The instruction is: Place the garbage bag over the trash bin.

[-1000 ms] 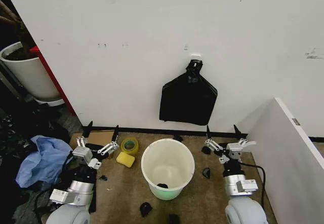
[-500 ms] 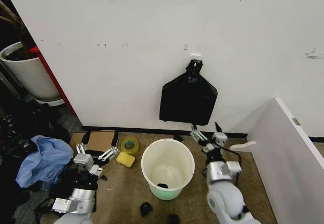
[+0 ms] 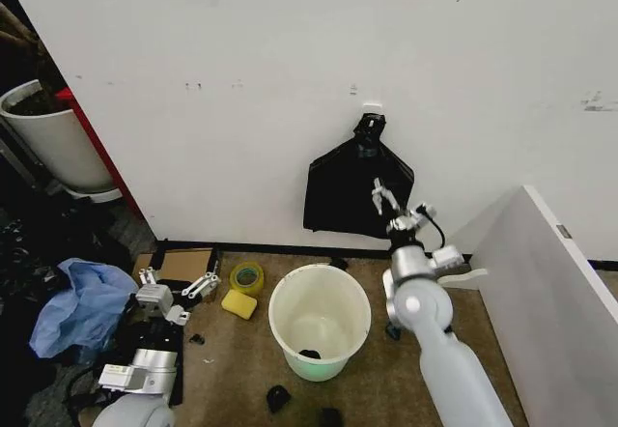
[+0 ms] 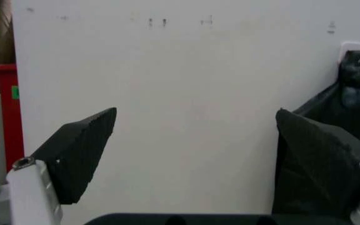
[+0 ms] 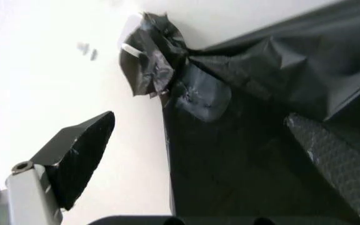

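Observation:
The black garbage bag (image 3: 357, 195) hangs flat against the wall from a white hook, gathered at its top (image 5: 152, 56). Below it on the brown floor stands the cream-white trash bin (image 3: 274, 313), upright, with a small dark item in its bottom. My right gripper (image 3: 398, 205) is raised in front of the bag's lower right part. It is open, and in the right wrist view its fingers (image 5: 73, 154) stand wide apart with the bag's creased plastic behind them. My left gripper (image 3: 179, 284) is open and raised, left of the bin, facing the wall (image 4: 192, 117).
A yellow sponge (image 3: 238, 303) and a tape roll (image 3: 247, 276) lie left of the bin, near flat cardboard (image 3: 183, 263). A blue cloth (image 3: 82, 306) and a white planter (image 3: 53, 142) are far left. A white panel (image 3: 550, 282) stands at right. Small black pieces (image 3: 278, 398) litter the floor.
My right arm has reached forward from beside the bin to the hanging bag, gripper open. The left gripper has sunk slightly and drawn back.

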Controlling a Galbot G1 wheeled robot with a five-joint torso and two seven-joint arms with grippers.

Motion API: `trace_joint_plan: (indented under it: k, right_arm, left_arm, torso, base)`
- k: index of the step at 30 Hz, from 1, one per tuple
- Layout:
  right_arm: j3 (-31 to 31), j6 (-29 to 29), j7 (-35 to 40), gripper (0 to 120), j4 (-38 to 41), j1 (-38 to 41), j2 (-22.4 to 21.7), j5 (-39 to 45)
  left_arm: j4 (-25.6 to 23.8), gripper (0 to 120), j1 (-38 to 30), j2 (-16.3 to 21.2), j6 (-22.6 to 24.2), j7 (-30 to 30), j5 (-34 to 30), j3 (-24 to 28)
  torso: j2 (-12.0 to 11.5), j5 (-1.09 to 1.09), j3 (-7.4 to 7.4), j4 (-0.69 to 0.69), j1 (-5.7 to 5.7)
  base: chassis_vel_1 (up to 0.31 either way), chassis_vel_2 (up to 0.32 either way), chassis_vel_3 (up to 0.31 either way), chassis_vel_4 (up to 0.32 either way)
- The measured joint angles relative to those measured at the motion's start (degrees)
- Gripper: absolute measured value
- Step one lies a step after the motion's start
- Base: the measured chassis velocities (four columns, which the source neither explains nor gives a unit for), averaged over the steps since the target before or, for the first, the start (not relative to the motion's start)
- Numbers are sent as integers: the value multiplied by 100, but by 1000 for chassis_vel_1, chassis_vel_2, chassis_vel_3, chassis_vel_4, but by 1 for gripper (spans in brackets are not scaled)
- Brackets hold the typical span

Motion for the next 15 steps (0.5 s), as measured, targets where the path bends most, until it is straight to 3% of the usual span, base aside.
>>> trace_joint_plan:
  k: [15]
  right_arm:
    - [-113, -37, -233, 98, -1037, 1033, 370, 114]
  left_arm:
    - [4, 100, -29, -22, 69, -103, -21, -16]
  torso:
    - [0, -1, 0, 1, 0]
  base:
    - [0, 0, 0, 0]
